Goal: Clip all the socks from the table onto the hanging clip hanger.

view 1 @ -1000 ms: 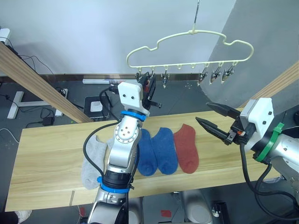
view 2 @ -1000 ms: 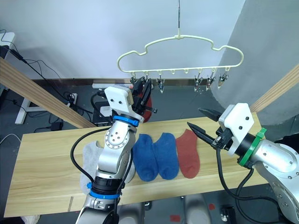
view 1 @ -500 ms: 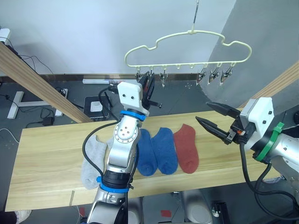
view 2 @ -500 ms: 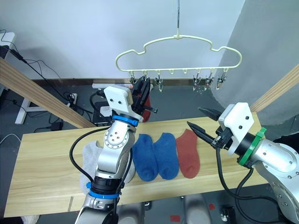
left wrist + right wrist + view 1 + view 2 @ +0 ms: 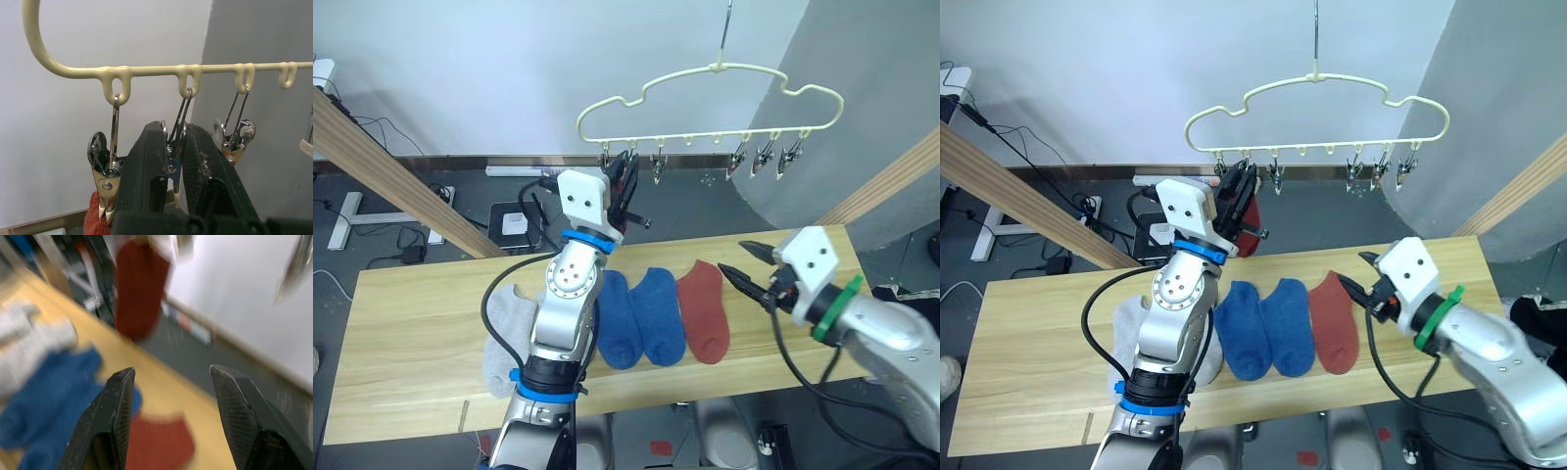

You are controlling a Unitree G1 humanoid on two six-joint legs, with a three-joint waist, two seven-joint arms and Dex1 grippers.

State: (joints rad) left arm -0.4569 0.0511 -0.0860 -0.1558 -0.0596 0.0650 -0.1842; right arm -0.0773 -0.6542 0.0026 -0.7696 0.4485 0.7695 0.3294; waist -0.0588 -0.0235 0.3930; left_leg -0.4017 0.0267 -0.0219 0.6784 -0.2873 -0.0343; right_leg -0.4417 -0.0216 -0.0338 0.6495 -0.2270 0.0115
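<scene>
The clip hanger [image 5: 710, 96] hangs by its hook above the far edge of the table [image 5: 421, 333]. Six silver clips are on its bar, three at the left end and three at the right. The left gripper [image 5: 173, 147] is raised to the second clip [image 5: 172, 161] from the left, and its two fingers are pressed together on this clip. One red sock [image 5: 1246, 217] hangs from the first clip [image 5: 106, 166], just beside the gripper.

On the table I count five socks: two grey socks [image 5: 499, 338] at the left, partly behind the left arm, two blue socks [image 5: 641, 318] in the middle, and one red sock on the table [image 5: 703, 311] at the right. The right gripper [image 5: 744, 264] is above the table, just right of this red sock, with its fingers partly open and nothing between them.
</scene>
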